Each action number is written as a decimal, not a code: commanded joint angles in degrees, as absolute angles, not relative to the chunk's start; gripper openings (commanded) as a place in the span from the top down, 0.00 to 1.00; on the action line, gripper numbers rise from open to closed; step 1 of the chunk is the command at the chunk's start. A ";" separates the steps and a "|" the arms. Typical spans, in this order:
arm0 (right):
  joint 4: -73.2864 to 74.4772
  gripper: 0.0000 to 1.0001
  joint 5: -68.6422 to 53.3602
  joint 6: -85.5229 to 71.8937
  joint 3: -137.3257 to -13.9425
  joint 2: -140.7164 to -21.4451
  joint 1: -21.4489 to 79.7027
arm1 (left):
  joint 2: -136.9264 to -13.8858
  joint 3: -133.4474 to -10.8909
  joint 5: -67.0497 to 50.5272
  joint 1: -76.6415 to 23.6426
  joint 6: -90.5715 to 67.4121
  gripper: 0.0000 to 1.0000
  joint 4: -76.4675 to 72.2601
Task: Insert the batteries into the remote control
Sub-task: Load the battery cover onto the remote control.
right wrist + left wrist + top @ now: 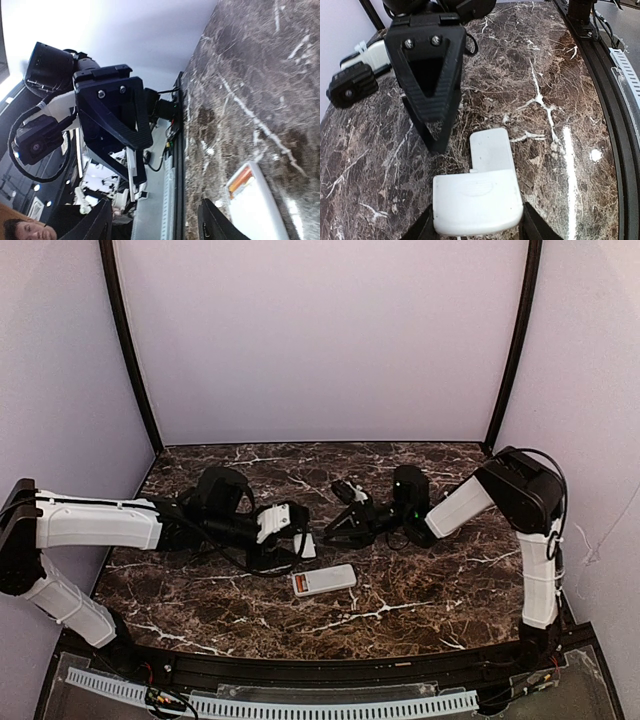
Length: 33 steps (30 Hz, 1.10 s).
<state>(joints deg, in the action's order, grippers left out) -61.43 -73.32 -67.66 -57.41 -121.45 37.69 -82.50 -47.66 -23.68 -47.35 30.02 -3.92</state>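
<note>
The white remote control (324,581) lies plain back up on the marble table, in front of both grippers. An orange-red strip, the batteries (300,585), shows in its open left end. The remote (257,205) and batteries (240,181) also show in the right wrist view. My left gripper (299,529) is shut on a small flat white plastic piece (478,200), which it holds above the table just behind the remote. My right gripper (338,516) is open and empty, facing the left gripper a short way to its right. Its fingers (428,85) show in the left wrist view.
Dark marble table (420,590) inside lilac walls. A black rail (330,665) and a white slotted strip (270,705) run along the near edge. Both arms reach low across the middle, with loose cables (250,565) under the left one.
</note>
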 commanded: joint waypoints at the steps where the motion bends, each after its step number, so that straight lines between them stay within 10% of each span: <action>1: -34.57 0.42 -66.49 -44.33 -57.22 -112.50 35.43 | -82.40 -47.11 -22.88 -46.52 26.33 0.64 2.35; 10: -10.35 0.32 -49.71 -19.54 -58.33 -101.10 33.16 | -86.03 -49.15 -22.64 -46.23 23.94 0.63 8.49; 18: -12.70 0.02 -31.48 -16.99 -55.24 -89.49 31.18 | -87.79 -49.94 -21.85 -46.61 26.22 0.63 10.84; 27: -40.47 0.01 -55.90 -39.07 -49.29 -96.69 22.30 | -91.42 -52.59 -18.81 -48.54 28.88 0.63 14.06; 33: -33.56 0.01 -56.77 -35.97 -51.26 -97.50 22.24 | -93.39 -53.85 -17.47 -49.55 29.95 0.63 14.51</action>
<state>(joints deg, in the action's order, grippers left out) -29.17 -53.36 -33.98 -50.43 -97.80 21.93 -92.12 -51.88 -19.03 -48.82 28.23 12.03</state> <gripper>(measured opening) 0.986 0.500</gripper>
